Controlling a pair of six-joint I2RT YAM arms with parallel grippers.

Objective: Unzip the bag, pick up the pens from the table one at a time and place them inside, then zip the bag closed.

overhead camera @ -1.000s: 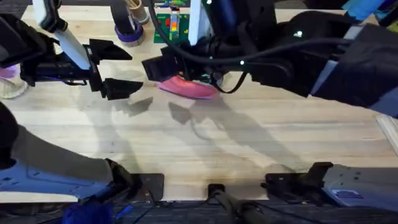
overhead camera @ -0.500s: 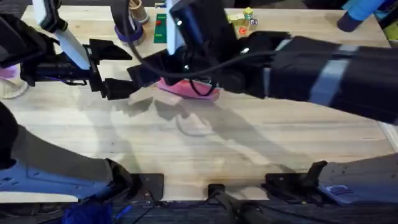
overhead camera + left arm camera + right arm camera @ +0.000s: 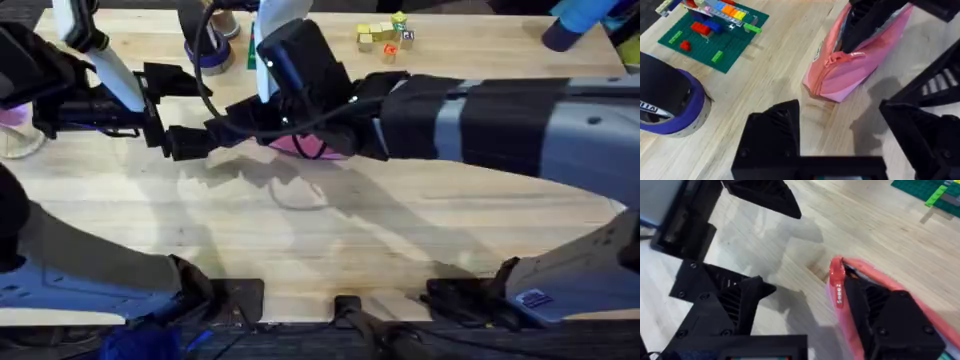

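Observation:
The pink bag (image 3: 318, 146) lies on the table (image 3: 330, 240) at back centre, mostly under my right arm. Its zipper pull (image 3: 833, 60) hangs at the end nearer my left gripper, and the mouth there gapes. My right gripper (image 3: 810, 287) is open and straddles that end. One black finger (image 3: 887, 315) sits in the bag's (image 3: 839, 287) mouth and the other stays outside, above the wood. The left gripper (image 3: 200, 112) is open and hovers just left of the bag (image 3: 850, 70), apart from it. The pens are out of view.
A purple tape roll (image 3: 670, 107) and a green baseplate with bricks (image 3: 705, 37) lie behind the bag. Small coloured blocks (image 3: 385, 35) sit at the back, right of centre. A clear container (image 3: 15, 135) stands at the far left edge.
The right arm has swung left over the bag, hiding more of it, and its gripper now sits at the bag's left end. The left arm has stayed still.

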